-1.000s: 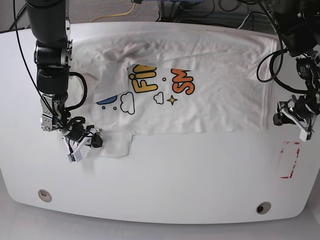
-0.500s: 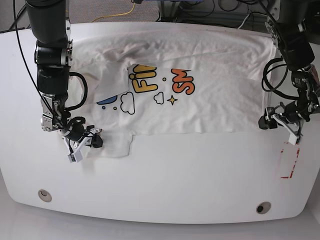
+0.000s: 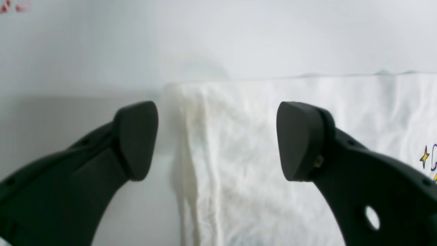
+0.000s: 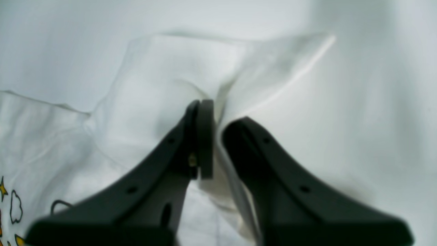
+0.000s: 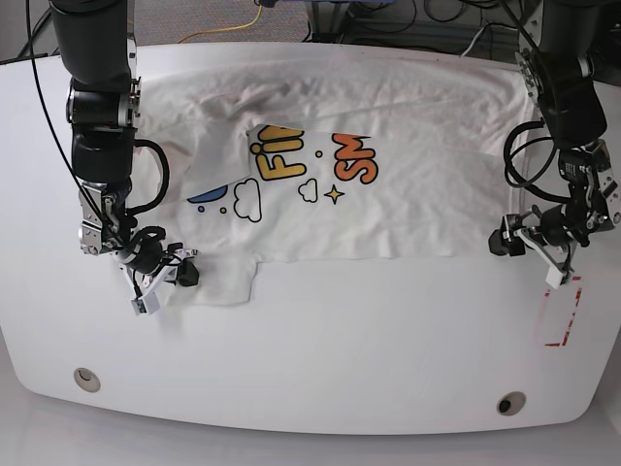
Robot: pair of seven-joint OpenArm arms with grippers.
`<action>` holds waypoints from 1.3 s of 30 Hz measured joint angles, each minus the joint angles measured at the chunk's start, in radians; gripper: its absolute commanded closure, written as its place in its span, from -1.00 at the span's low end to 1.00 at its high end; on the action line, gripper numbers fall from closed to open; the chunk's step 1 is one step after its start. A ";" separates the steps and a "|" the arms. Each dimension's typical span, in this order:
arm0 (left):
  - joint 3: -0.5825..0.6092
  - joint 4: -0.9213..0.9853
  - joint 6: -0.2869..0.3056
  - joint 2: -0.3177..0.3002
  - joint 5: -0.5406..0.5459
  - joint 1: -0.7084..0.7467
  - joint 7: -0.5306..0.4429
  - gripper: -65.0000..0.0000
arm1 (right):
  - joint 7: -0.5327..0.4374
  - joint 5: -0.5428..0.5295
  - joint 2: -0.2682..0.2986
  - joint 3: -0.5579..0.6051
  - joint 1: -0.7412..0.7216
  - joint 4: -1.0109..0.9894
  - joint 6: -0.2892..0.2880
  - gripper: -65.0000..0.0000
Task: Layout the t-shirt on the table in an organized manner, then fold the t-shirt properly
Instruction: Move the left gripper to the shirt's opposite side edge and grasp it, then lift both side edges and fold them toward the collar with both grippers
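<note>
Right gripper (image 5: pixel 155 283) pinching a sleeve of the t-shirt (image 5: pixel 388 165), left gripper (image 5: pixel 529 254) spread wide with nothing in it.
On the table's (image 5: pixel 320 369) left side near the front, the right jaws are clamped on bunched sleeve cloth; the shirt lies print-up across the table's back half, wrinkled along the back edge; at the right edge, the open left jaws straddle the shirt's corner, beside the red tape rectangle (image 5: pixel 563 313).

Creased white cloth t-shirt (image 5: pixel 408 194); smooth glossy table (image 5: pixel 369 340)
</note>
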State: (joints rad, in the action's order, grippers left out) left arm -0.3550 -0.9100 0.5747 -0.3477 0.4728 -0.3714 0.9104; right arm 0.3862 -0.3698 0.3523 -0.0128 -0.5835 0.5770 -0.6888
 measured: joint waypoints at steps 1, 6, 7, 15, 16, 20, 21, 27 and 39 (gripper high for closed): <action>0.001 0.000 0.002 0.002 0.013 0.003 -0.003 -0.57 | 0.000 0.000 0.000 0.000 0.000 0.000 0.000 0.81; 0.002 0.000 0.002 0.013 0.013 0.000 0.001 -0.57 | 0.000 0.000 0.000 0.000 0.000 0.000 0.000 0.81; 0.005 0.000 0.002 0.013 0.014 0.001 -0.002 -0.57 | -0.001 0.000 0.000 0.000 0.000 0.000 0.000 0.81; 0.040 -0.007 0.001 0.022 0.014 0.008 -0.018 -0.32 | 0.000 0.000 0.000 0.000 0.000 0.000 0.000 0.81; 0.040 -0.008 0.002 0.027 0.017 0.009 -0.020 -0.28 | 0.000 0.000 0.000 0.000 0.000 0.000 0.000 0.81; 0.046 -0.008 0.002 0.040 0.021 0.011 -0.021 -0.21 | 0.000 0.000 0.000 0.000 0.000 0.000 0.000 0.81; 0.046 -0.008 0.002 0.042 0.022 0.010 -0.021 -0.21 | -0.001 -0.001 0.000 0.000 0.000 0.000 0.000 0.81; 0.043 -0.008 0.002 0.058 0.023 0.010 -0.023 -0.12 | 0.000 -0.002 -0.002 0.000 0.000 0.000 0.000 0.82; 0.046 -0.004 0.002 0.065 0.017 0.014 -0.008 0.84 | 0.000 -0.001 -0.001 0.000 -0.003 0.000 0.000 1.00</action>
State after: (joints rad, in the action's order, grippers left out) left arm -0.3092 -0.9138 0.5762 -0.2829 0.4896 -0.3576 0.9020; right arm 0.3859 -0.3710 0.3511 -0.0132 -0.5865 0.5774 -0.6888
